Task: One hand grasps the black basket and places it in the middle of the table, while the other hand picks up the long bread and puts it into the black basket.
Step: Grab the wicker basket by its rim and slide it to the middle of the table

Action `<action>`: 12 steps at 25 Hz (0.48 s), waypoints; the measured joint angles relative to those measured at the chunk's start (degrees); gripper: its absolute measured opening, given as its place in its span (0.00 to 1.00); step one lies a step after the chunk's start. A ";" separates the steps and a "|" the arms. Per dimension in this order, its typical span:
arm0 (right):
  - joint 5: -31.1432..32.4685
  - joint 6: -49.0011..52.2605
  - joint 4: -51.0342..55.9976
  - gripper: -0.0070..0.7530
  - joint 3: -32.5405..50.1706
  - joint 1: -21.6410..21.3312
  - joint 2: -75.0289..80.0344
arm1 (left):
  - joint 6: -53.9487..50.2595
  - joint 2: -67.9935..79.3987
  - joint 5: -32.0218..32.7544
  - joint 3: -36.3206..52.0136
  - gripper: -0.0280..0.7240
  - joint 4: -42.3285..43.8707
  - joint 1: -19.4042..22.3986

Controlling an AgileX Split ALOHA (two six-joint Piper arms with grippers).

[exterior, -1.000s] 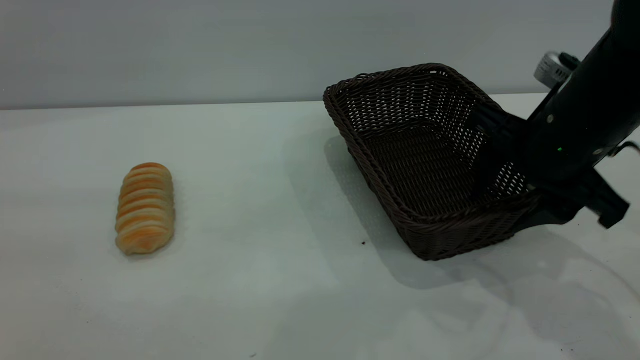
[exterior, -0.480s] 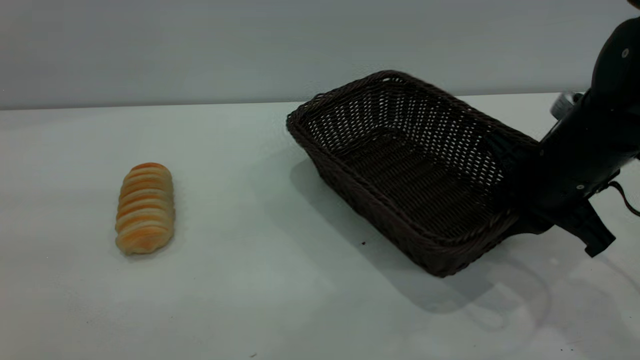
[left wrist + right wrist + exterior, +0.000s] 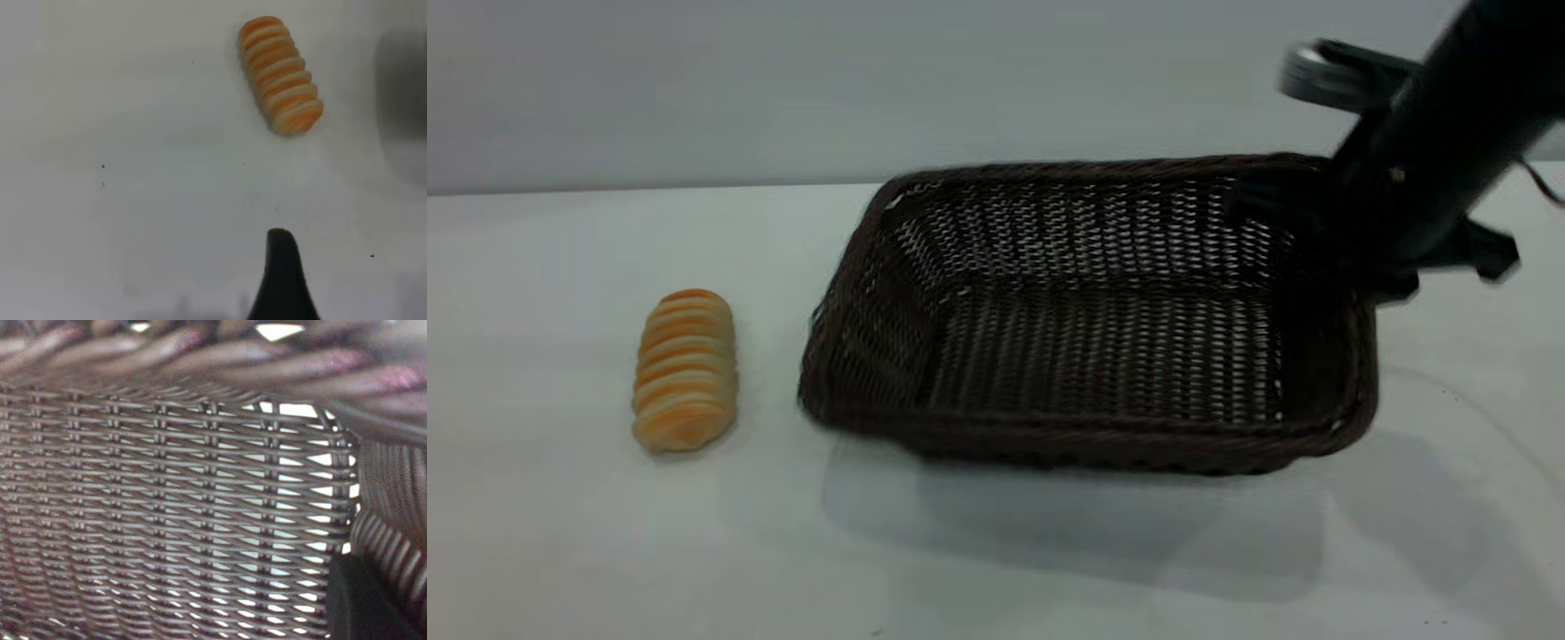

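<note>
Right hand (image 3: pixel 1316 231) clamped the black basket (image 3: pixel 1089 356) at its rim, beside the long bread (image 3: pixel 685 369) on the tabletop (image 3: pixel 694 551).

We see the black basket (image 3: pixel 1089 347) filling the middle of the desk (image 3: pixel 560 533), its flared walls standing as the main obstacle there. At its far right corner the right gripper (image 3: pixel 1316 236) is clamped on the rim, and that arm slants up toward the desk's far right corner, blocking that side. The basket's mouth is open from above. The long bread (image 3: pixel 685 369) lies toward the left edge, just beside the basket's left wall, with a narrow bare strip between them. Bare desk runs along the near edge, the far edge and the left edge. One dark finger (image 3: pixel 283 280) of the left gripper hangs above bare desk near the bread (image 3: pixel 281 75).
</note>
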 joint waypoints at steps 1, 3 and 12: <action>1.55 -2.20 -0.05 0.14 -2.18 0.00 0.56 | 0.00 0.00 0.00 0.00 0.82 0.00 0.00; 4.43 -5.40 0.36 0.14 -6.00 0.00 2.34 | 0.00 0.00 0.00 0.00 0.82 0.00 0.00; 9.37 -13.74 9.86 0.14 -14.92 1.33 12.40 | 0.05 0.00 0.00 0.00 0.82 0.00 0.00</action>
